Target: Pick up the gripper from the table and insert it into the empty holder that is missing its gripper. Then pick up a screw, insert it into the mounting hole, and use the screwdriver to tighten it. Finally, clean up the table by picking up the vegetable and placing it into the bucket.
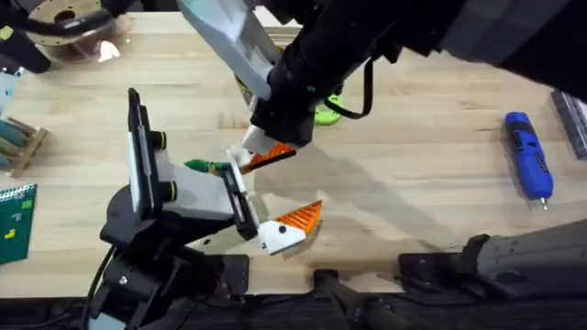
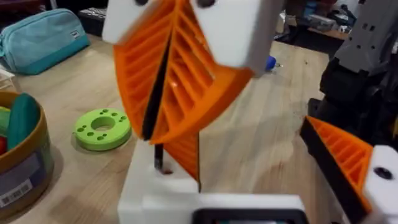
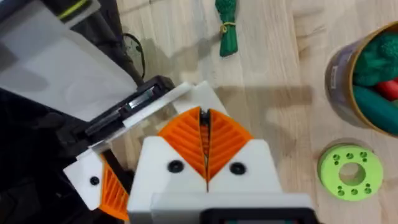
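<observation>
My right gripper (image 1: 266,154) reaches across the table (image 1: 413,183) and is shut on a small dark screw. It holds the screw at the hole of the white holder (image 2: 161,190), the finger of my left gripper (image 1: 266,202) where the small orange gripper already sits. The left gripper is open, and its other finger carries an orange tip (image 2: 345,155). In the right wrist view the orange pads (image 3: 227,140) are pressed together over the holder (image 3: 155,102). The dark-green vegetable (image 1: 197,166) lies just beyond the left gripper. The blue screwdriver (image 1: 529,154) lies far right. The bucket (image 3: 348,68) holds toy food. A screw is in view.
A bright green ring-shaped disc (image 1: 327,114) lies next to the bucket, under the right arm. A clear bowl (image 1: 73,32), a wooden rack (image 1: 18,142) and a green board (image 1: 14,220) sit along the left edge. A teal pouch (image 2: 40,37) lies farther off.
</observation>
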Controlling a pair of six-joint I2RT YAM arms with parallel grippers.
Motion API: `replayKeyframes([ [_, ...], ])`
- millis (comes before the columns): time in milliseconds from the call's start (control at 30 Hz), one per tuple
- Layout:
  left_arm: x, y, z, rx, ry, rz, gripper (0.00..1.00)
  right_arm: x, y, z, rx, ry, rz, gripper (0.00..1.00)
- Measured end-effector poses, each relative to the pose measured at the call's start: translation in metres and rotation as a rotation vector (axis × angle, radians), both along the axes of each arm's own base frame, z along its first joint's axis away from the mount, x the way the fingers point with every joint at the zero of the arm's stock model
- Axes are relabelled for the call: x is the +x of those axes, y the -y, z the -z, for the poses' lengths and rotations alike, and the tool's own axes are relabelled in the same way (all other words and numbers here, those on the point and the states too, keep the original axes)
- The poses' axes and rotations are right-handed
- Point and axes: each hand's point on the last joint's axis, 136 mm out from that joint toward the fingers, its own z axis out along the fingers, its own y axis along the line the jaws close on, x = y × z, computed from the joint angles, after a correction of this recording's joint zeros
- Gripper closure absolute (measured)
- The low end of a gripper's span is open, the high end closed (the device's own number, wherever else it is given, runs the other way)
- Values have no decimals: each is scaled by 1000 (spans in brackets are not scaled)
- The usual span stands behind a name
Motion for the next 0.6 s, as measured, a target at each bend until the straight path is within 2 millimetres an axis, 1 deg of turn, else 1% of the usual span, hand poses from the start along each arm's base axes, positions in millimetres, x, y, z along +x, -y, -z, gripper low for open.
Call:
replayKeyframes([
  [600, 0, 0, 0, 0, 1, 0, 15, -1, 1, -1, -2, -11, 16, 994],
])
